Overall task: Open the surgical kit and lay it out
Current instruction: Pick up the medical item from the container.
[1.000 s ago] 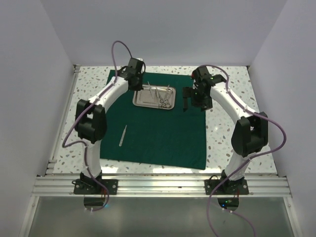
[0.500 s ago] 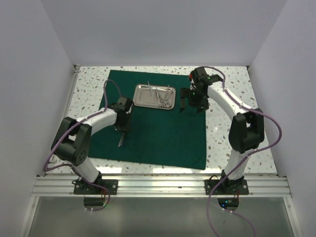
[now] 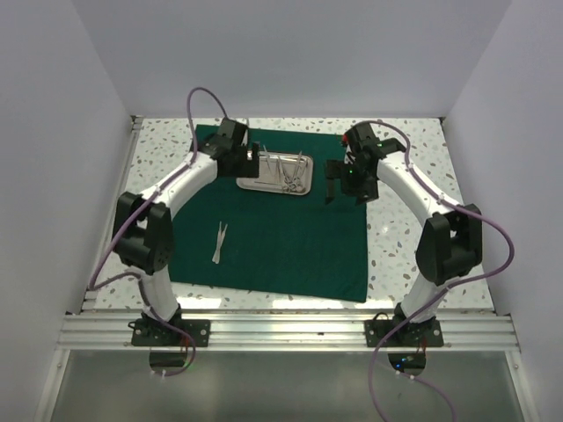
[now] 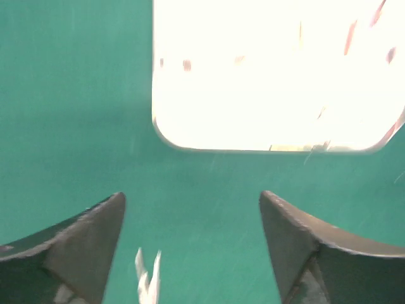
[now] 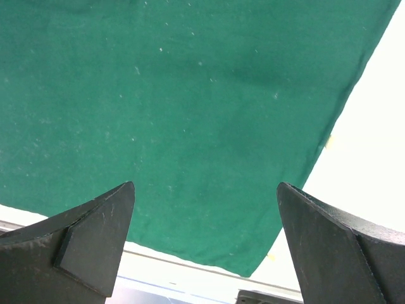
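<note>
Matt green cloth wrap (image 3: 290, 237), shiny steel tray (image 3: 257, 182), thin silvery metal tweezers (image 3: 218, 240), smooth speckled table (image 3: 396, 255).

Dark green cloth wrap (image 3: 281, 251); shiny silver tray (image 3: 258, 183); silver tweezers (image 3: 218, 241); white table (image 3: 398, 248), dark speckles.

- Dark green cloth (image 3: 290, 237) lies spread on the table (image 3: 398, 239).
- Steel tray (image 3: 262, 185) with thin instruments (image 3: 290, 175) sits on its far part.
- Tweezers (image 3: 218, 241) lie apart, toward the cloth's left side.
</note>
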You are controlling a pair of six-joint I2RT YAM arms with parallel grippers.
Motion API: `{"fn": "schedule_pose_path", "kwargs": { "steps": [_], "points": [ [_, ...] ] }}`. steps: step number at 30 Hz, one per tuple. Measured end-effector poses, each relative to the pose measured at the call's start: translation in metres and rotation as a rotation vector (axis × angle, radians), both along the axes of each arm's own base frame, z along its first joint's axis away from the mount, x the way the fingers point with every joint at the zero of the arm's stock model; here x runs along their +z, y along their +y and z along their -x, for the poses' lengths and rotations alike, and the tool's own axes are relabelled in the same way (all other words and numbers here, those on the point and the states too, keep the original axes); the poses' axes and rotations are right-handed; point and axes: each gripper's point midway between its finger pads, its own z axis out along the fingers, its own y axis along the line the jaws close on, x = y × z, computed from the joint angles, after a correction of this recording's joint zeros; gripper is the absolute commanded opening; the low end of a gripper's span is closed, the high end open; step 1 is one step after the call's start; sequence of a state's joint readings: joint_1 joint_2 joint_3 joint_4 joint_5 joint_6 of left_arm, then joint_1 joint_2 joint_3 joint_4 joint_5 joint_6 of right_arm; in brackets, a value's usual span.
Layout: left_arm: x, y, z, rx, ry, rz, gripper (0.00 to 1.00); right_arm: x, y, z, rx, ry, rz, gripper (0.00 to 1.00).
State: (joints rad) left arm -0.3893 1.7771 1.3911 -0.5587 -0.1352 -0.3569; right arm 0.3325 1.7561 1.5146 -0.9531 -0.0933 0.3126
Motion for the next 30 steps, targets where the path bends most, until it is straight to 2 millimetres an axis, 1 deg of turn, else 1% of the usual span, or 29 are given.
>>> {"fn": "schedule_pose_path", "kwargs": {
  "steps": [3, 4, 5, 6, 8, 11, 14, 17, 19, 23, 26, 30],
  "points": [
    [0.024, -0.021, -0.054, 0.006, -0.079, 0.031, 0.81, 0.005, -0.003, 0.005, -0.003, -0.013, 0.004, 0.98],
    [0.028, -0.03, -0.074, 0.011, -0.105, 0.044, 0.79, 0.006, -0.006, 0.008, -0.005, -0.018, 0.01, 0.98],
    [0.029, -0.036, -0.089, 0.016, -0.118, 0.052, 0.76, 0.006, -0.008, 0.012, -0.007, -0.02, 0.015, 0.98],
    [0.026, -0.041, -0.103, 0.021, -0.125, 0.057, 0.76, 0.007, -0.01, 0.015, -0.008, -0.021, 0.018, 0.98],
    [0.015, -0.05, -0.124, 0.03, -0.128, 0.06, 0.74, 0.008, -0.013, 0.022, -0.011, -0.022, 0.023, 0.98],
    [-0.017, -0.059, -0.147, 0.045, -0.099, 0.052, 0.73, 0.008, -0.02, 0.035, -0.016, -0.019, 0.037, 0.98],
    [-0.051, -0.061, -0.15, 0.053, -0.048, 0.035, 0.72, 0.011, -0.026, 0.045, -0.02, -0.026, 0.047, 0.98],
    [-0.075, -0.061, -0.146, 0.058, -0.003, 0.019, 0.71, 0.012, -0.032, 0.054, -0.026, -0.029, 0.061, 0.98],
    [-0.077, -0.063, -0.146, 0.067, -0.005, 0.018, 0.7, 0.012, -0.034, 0.057, -0.027, -0.028, 0.066, 0.98],
    [-0.07, -0.069, -0.15, 0.063, -0.031, 0.02, 0.7, 0.01, -0.035, 0.06, -0.028, -0.021, 0.071, 0.98],
    [-0.065, -0.079, -0.156, 0.054, -0.059, 0.027, 0.7, 0.009, -0.036, 0.06, -0.029, -0.019, 0.073, 0.98],
    [-0.07, -0.087, -0.157, 0.042, -0.065, 0.026, 0.7, 0.009, -0.036, 0.06, -0.03, -0.02, 0.077, 0.98]
  ]
}}
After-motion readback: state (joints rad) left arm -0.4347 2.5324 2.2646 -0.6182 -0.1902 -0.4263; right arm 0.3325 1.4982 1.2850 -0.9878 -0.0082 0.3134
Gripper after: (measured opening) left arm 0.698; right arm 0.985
